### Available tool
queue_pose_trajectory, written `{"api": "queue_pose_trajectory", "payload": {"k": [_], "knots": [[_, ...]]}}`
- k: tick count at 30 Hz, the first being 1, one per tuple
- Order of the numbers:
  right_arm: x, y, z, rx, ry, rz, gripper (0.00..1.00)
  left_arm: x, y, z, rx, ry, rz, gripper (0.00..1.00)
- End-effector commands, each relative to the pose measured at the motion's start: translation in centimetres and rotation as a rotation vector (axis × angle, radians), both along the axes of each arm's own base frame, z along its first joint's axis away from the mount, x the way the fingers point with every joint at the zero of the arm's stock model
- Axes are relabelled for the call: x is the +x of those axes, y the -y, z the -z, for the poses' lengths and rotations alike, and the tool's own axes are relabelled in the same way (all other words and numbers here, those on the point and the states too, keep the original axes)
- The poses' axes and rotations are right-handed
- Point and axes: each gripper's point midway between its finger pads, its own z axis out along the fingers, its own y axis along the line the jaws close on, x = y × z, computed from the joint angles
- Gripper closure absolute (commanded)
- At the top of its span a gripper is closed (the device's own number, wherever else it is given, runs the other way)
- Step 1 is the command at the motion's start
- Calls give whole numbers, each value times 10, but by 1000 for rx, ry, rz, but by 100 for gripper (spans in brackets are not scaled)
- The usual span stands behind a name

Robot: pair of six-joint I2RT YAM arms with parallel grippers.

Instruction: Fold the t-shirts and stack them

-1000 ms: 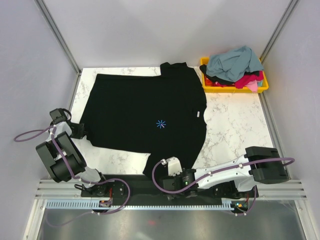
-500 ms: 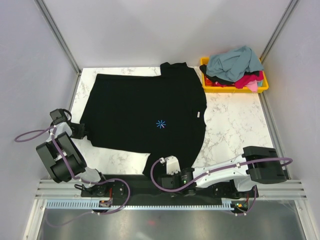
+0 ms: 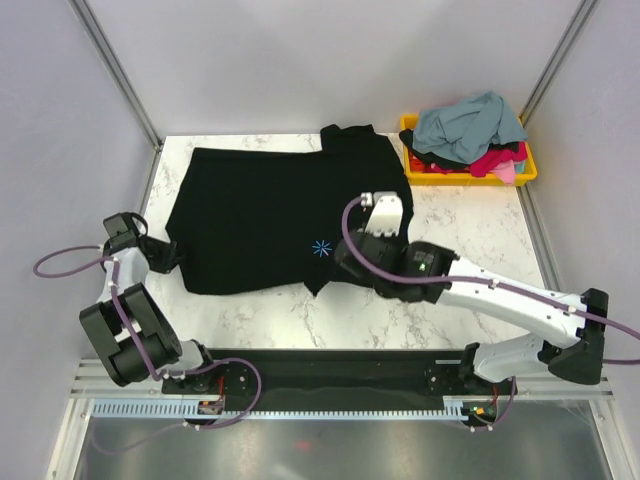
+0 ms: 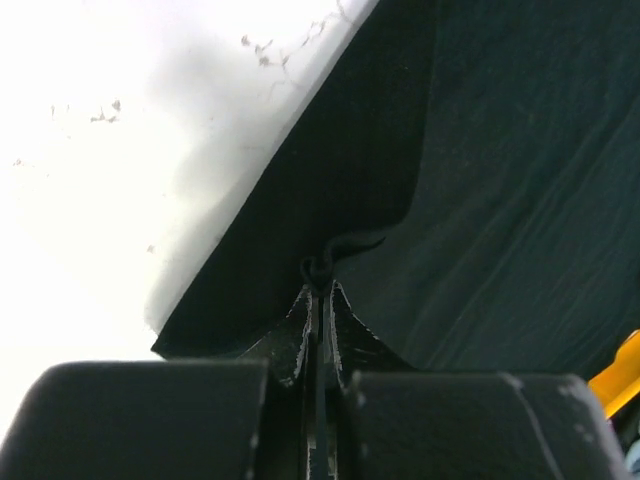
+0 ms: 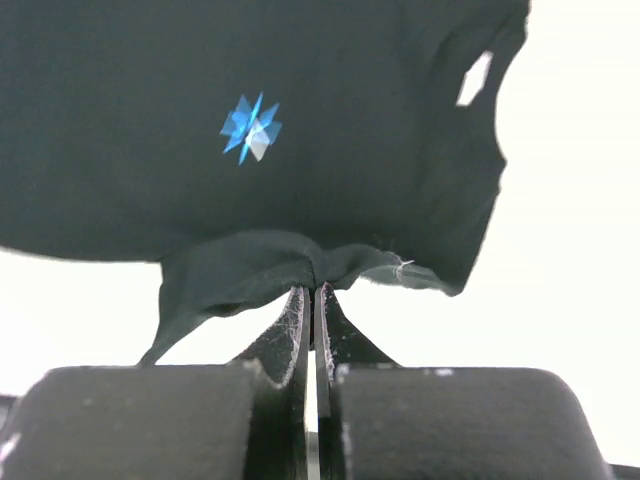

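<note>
A large black t-shirt (image 3: 260, 205) lies spread on the marble table (image 3: 470, 250), its light-blue starburst mark (image 3: 321, 249) facing up. My right gripper (image 3: 338, 262) is shut on the shirt's near hem and holds it lifted over the shirt's middle, just right of the mark. In the right wrist view the jaws (image 5: 313, 283) pinch a bunched fold of black cloth (image 5: 250, 265), with the starburst mark (image 5: 251, 127) beyond. My left gripper (image 3: 176, 253) is shut on the shirt's left edge; the left wrist view shows black cloth (image 4: 500, 200) pinched at the tips (image 4: 320, 278).
A yellow bin (image 3: 470, 178) stands at the back right, heaped with a grey-blue shirt (image 3: 465, 122), a magenta-red one (image 3: 495, 160), a pink one (image 3: 508, 174) and dark cloth. Grey walls close in both sides. Bare marble shows right of the shirt.
My right gripper shut on the near hem and carried it up and away from the table's near edge to the shirt's middle. The left gripper shifted slightly right with its edge.
</note>
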Motion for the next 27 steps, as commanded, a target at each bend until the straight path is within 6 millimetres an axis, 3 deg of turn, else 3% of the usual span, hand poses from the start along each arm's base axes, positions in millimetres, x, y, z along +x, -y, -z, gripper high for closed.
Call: {"api": "queue_pose_trajectory", "payload": {"k": [1,3,5,6,10,18,27], "knots": [[47,23,-28,-138,95,-2,100,-6,7,-5,-3,-9,77,98],[63,22,-30,-165,93,-25,100,-7,8,-7,-3,-24,96,98],[102,20,-37,-160,101,-1,100,-3,3,-14,19,-27,109,98],[102,20,-37,-160,101,-1,100,-4,3,-14,22,-26,118,98],[143,29,-44,-154,109,32,100,1,-6,-22,62,-51,139,98],[187,31,-43,-148,98,8,100,3,-31,-44,187,-106,139,98],[230,41,-14,-156,33,25,100,33,-46,-85,267,-71,107,98]]}}
